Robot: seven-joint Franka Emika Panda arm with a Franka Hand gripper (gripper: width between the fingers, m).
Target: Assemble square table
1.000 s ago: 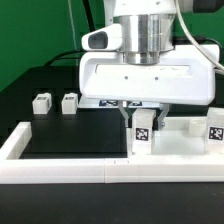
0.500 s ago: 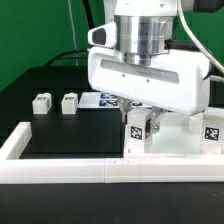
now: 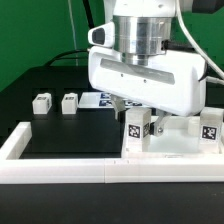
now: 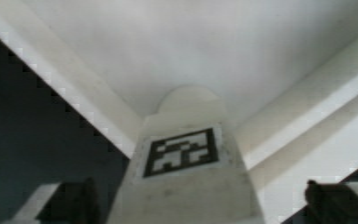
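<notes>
The square table top [image 3: 178, 143] is a white tray lying at the exterior view's right. A white leg block [image 3: 137, 130] with a black-and-white tag stands upright on its near left corner, and it also shows in the wrist view [image 4: 183, 150]. My gripper [image 3: 138, 116] hangs over it with the jaws on either side. In the wrist view my gripper [image 4: 206, 200] is open. One dark fingertip [image 4: 69, 202] is close to the leg, and the other shows a gap. A second tagged leg [image 3: 211, 127] stands at the far right.
Two small white leg blocks [image 3: 41, 101] [image 3: 69, 101] lie on the black mat at the exterior view's left. The marker board [image 3: 98, 98] lies to the right of them. A long white border rail [image 3: 60, 170] runs along the front and the left.
My hand has turned about its vertical axis, and the leg has shifted slightly to the exterior view's left. Over the last half second my gripper has opened.
</notes>
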